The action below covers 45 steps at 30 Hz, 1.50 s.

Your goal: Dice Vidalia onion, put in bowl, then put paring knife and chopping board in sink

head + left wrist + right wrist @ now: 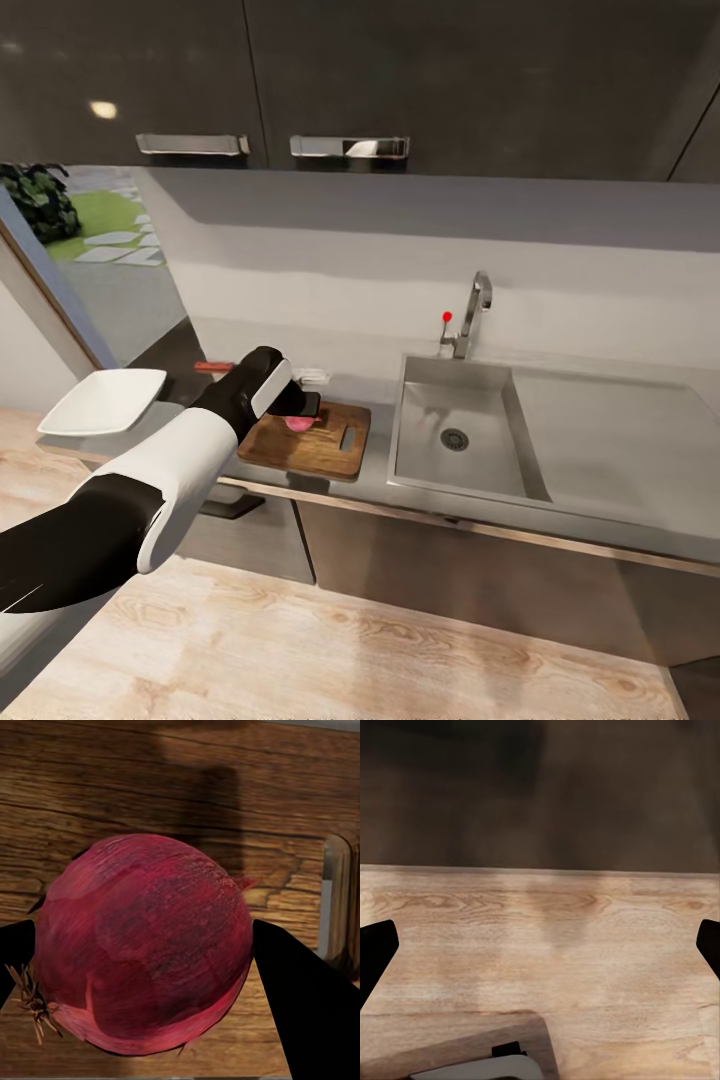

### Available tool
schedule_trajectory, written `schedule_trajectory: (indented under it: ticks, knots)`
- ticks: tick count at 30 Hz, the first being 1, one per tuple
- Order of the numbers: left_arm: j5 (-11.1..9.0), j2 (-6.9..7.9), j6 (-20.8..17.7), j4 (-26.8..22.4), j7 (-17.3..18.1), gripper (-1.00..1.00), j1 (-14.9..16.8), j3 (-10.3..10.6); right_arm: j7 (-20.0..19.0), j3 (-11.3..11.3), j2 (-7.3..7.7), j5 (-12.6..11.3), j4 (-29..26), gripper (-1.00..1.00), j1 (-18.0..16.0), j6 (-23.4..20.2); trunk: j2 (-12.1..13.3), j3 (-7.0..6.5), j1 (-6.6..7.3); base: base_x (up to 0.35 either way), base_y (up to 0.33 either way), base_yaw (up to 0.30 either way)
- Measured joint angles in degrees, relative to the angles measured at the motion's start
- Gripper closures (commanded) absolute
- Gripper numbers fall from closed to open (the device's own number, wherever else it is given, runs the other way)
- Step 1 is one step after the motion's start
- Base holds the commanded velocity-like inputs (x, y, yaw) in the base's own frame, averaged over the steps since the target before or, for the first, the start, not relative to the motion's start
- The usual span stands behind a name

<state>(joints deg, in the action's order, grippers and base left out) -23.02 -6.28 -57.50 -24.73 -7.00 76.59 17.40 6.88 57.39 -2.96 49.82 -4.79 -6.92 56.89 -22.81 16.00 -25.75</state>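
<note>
The pinkish-red Vidalia onion [146,945] sits between my left gripper's black fingers [311,1009], which press on both of its sides. In the head view the left gripper [303,412] holds the onion [298,425] just over the dark wooden chopping board [325,448] on the grey countertop [375,455]. The steel sink [455,440] lies to the board's right. A white bowl [105,400] stands at the counter's left end. The paring knife's reddish handle [213,367] peeks out behind my left arm. My right gripper [544,945] hangs open over pale wooden floor.
A chrome faucet [472,315] with a red knob stands behind the sink, and a flat drainboard [620,440] stretches to its right. Dark upper cabinets [350,80] hang above. A dark base part [472,1054] shows below the right gripper.
</note>
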Motion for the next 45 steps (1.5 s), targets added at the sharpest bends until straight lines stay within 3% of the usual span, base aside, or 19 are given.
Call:
schedule_trajectory:
  ticks: [45]
  knots:
    - [0.0, -0.07, 0.18, 2.02, -0.08, 1.0, 0.01, -0.04, 0.0, 0.0, 0.0, 0.01, 0.0, -1.0, 0.0, 0.0, -0.01, 1.12, 0.0, 0.0, 0.0, 0.0]
